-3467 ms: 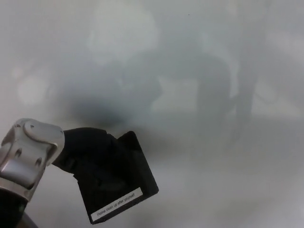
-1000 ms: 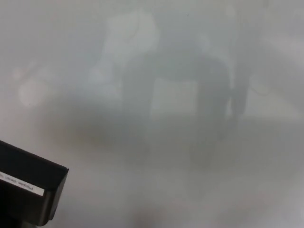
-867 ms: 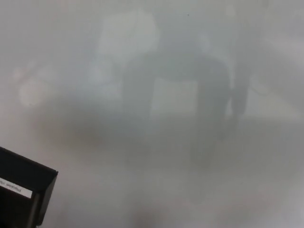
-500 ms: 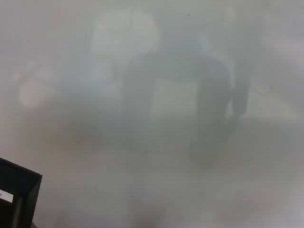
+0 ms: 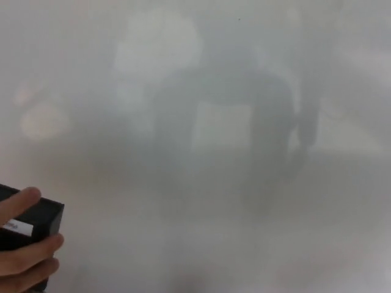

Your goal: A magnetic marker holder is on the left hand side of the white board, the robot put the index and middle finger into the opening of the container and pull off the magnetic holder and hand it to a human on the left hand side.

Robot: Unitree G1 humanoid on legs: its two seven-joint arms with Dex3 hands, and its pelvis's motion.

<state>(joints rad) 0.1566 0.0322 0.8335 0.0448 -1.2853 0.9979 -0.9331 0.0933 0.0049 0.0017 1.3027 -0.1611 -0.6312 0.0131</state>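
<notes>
Now a person's hand grips the holder (no robot hand showing).

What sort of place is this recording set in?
Probably an office or meeting room: a glossy whiteboard fills the view, and a person's hand grips a black marker holder at lower left.

At the lower left edge we saw the holder, partly cut off by the frame. A person's hand wrapped around it from the left, fingers across its front. Behind both stretched the whiteboard.
</notes>
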